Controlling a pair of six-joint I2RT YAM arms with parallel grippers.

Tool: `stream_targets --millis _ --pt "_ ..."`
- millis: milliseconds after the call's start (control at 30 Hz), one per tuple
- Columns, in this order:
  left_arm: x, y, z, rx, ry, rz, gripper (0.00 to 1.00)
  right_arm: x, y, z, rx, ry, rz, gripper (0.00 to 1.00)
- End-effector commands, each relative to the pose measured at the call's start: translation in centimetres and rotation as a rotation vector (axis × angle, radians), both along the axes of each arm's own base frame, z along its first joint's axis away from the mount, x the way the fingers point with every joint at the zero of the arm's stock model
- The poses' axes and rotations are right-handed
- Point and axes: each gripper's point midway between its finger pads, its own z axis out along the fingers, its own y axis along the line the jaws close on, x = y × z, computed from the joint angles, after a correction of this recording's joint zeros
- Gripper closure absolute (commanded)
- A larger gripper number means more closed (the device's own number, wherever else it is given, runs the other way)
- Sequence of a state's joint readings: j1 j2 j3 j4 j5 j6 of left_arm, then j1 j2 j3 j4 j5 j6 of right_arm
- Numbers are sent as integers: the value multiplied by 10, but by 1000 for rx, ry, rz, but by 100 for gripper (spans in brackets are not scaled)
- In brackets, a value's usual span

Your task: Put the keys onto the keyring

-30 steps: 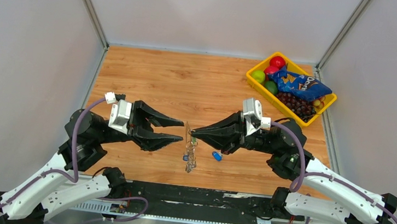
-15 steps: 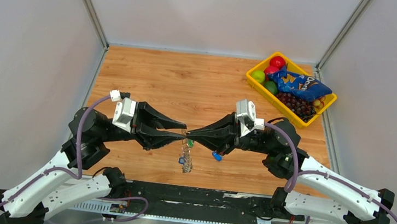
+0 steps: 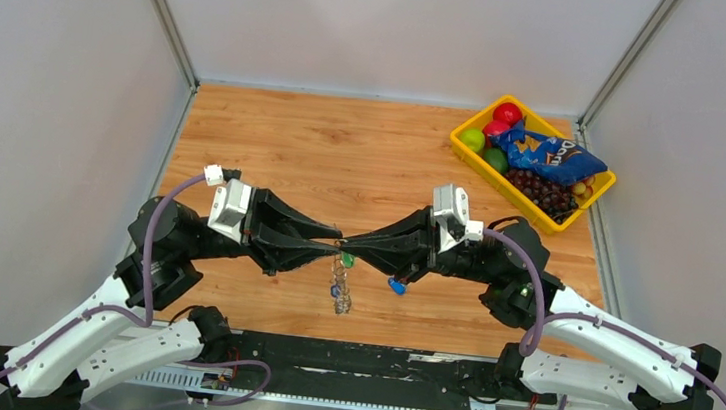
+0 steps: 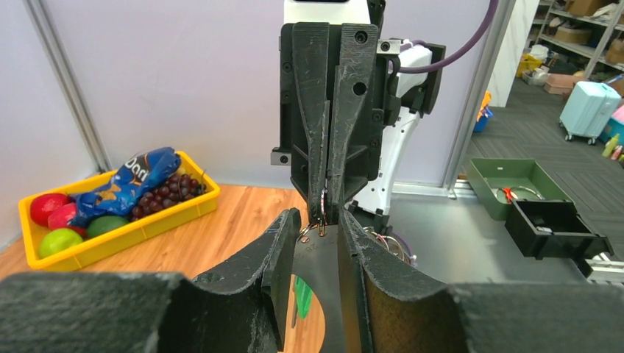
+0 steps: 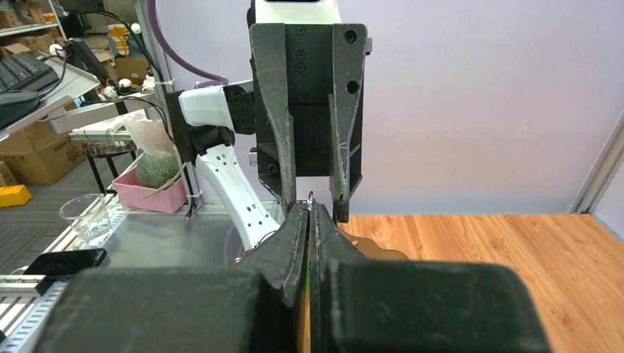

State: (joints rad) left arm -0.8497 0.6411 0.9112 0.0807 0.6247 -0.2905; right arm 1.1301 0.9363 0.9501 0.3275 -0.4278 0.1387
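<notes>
My right gripper (image 3: 349,247) is shut on the small silver keyring (image 3: 342,251) and holds it above the table. A grey chain (image 3: 340,293) and a green-capped key (image 3: 347,261) hang from the ring. In the right wrist view the ring (image 5: 312,197) pokes out of the shut tips (image 5: 310,209). My left gripper (image 3: 334,242) faces it tip to tip. Its fingers (image 4: 283,246) are open, a little apart, on either side of the ring (image 4: 309,232) and the right gripper's tips. The green key (image 4: 303,294) shows below. A blue-capped key (image 3: 396,286) lies on the table under the right gripper.
A yellow tray (image 3: 462,146) at the back right holds red and green fruit, grapes and a blue snack bag (image 3: 550,155). It also shows in the left wrist view (image 4: 125,229). Grey walls close in the wooden table on three sides.
My left gripper has moved right and its fingers have narrowed around the ring. My right gripper has shifted slightly left with the ring, and the hanging chain moved with it.
</notes>
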Motion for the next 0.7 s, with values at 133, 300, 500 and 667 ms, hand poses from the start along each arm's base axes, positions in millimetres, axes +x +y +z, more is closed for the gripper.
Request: stream_targets --millis 133,300,500,667 --pt "-4 3 7 -28 -20 -8 67 -6 -14 43 128 -73 -17 100" --pt "-4 3 7 -27 -21 -9 76 -8 -15 45 133 -75 -15 100" --pt "-5 2 7 -25 -21 -13 82 -9 -15 46 135 -77 -12 100" --pt "-5 2 7 -24 -16 -19 81 -10 -14 48 140 -79 -12 100"
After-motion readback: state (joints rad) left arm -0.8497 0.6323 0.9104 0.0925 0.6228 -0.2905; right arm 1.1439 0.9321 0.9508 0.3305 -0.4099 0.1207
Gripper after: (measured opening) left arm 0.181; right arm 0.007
